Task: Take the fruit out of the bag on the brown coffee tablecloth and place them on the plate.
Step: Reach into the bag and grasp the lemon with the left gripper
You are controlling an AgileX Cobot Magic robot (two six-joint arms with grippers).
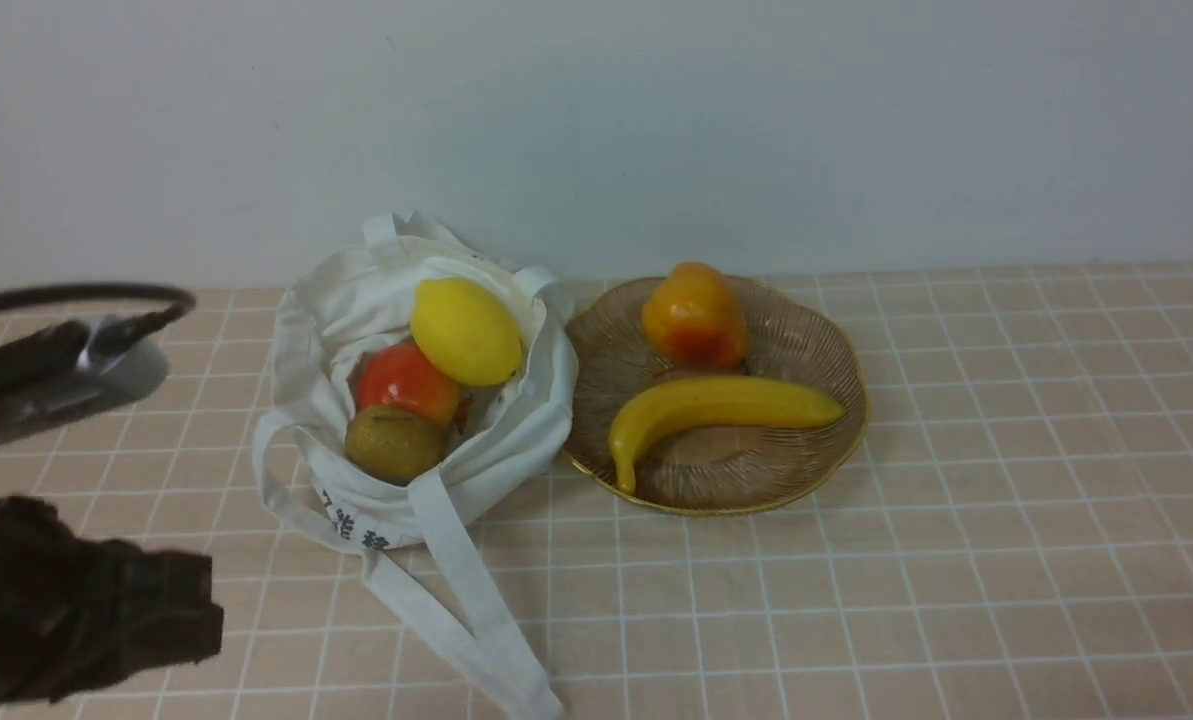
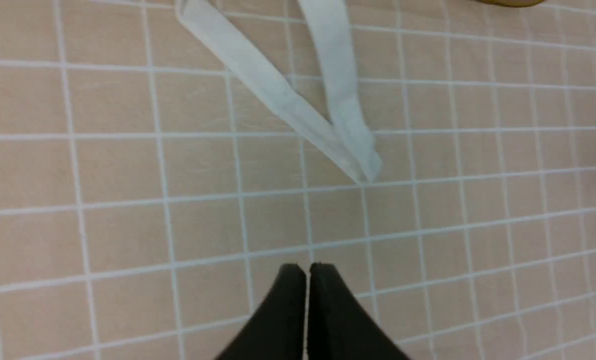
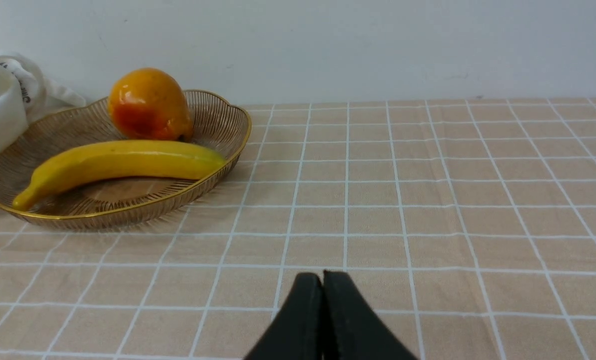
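fruit: bright yellow oval lemon point(image 1: 466, 330), glossy red-orange round fruit point(image 1: 408, 382) and dull brown-green kiwi point(image 1: 393, 443) piled in the slumped-open white cloth tote bag point(image 1: 356, 290), exposed for picking | plate: golden wire dish point(image 1: 596, 350) touching the bag at its 3 o'clock, so a short carry; holds a yellow banana point(image 1: 716, 405) and an orange pear-shaped fruit point(image 1: 694, 315) | left fingers point(image 2: 290, 285), right fingers point(image 3: 305, 290): pressed together, empty, over the peach checked tablecloth point(image 1: 956, 500) on the counter

You could make out only one printed mark: dark characters point(image 1: 354, 528) on the bag's point(image 1: 512, 440) side, toward its 6 o'clock edge. One looked like 能; the rest were too blurred to read.
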